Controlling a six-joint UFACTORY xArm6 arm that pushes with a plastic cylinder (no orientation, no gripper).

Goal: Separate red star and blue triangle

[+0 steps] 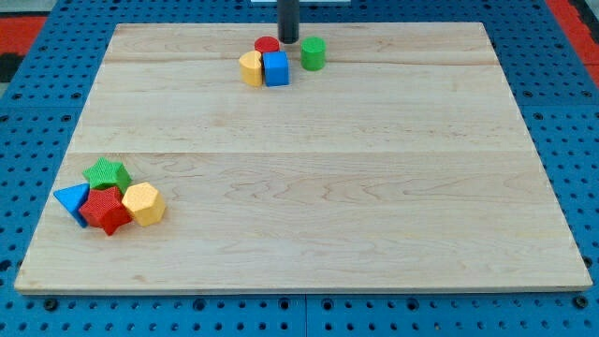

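Down at the view's bottom left of the pale wooden board (309, 197), the red star block (106, 210) sits jammed against the blue triangle block (73, 199), green star block (107, 173) just above, yellow hexagon block (143, 203) touching its right. Far end: yellow block (250, 67), blue cube (276, 68), red cylinder (267, 45), green cylinder (313, 53). My tip (288, 41), a bare rod holding nothing, stands just right of the red cylinder.

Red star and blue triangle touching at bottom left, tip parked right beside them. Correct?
Not quite. In the camera view the red star and blue triangle do touch at bottom left, but my tip is at the view's top, beside the red cylinder.
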